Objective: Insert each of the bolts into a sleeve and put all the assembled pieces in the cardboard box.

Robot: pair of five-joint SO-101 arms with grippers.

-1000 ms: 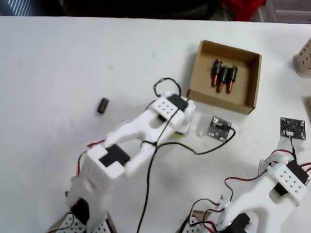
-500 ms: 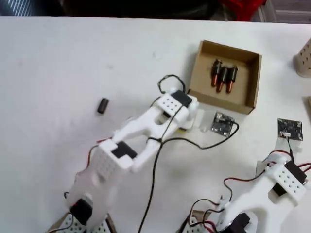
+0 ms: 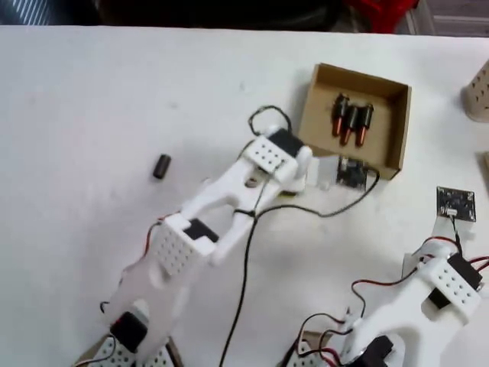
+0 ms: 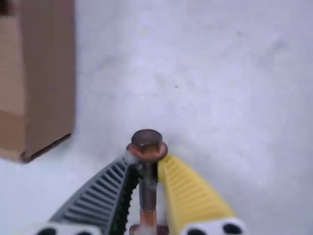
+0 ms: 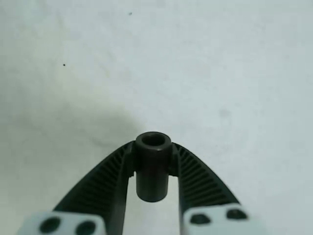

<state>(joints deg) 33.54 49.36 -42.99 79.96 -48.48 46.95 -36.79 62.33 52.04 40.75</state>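
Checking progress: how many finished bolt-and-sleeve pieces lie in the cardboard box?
3, side by side in the cardboard box: left piece, middle piece, right piece. None seems hidden.

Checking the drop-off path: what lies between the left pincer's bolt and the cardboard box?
Nothing: in the left wrist view, bare table separates the bolt in the left pincer from the cardboard box.

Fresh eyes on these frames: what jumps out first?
The left gripper is shut on a copper bolt, close beside the box. The right gripper clamps a black sleeve at the near right of the table. Three assembled pieces lie in the box, and a loose sleeve sits alone on the table's left side.
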